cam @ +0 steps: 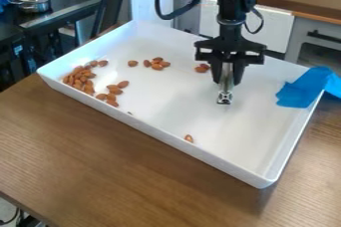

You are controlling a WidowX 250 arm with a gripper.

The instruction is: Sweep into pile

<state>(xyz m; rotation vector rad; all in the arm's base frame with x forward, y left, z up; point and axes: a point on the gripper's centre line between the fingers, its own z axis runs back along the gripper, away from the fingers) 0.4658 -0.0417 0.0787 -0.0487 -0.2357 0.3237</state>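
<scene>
Hanging down inside the white tray (166,138), right of its middle, with the claw (227,74) clamping a slim metal tool (225,95) between nearly joined fingers. Having the almonds (79,77) lying mostly well left of the claw, heaping at the tray's left corner and scattering toward the far edge. Counting a few just beside the claw on its left, plus a lone one near the near long edge. Keeping white tray floor stretching from the claw to the right edge, with blue material (303,89) draping over the right corner.
</scene>
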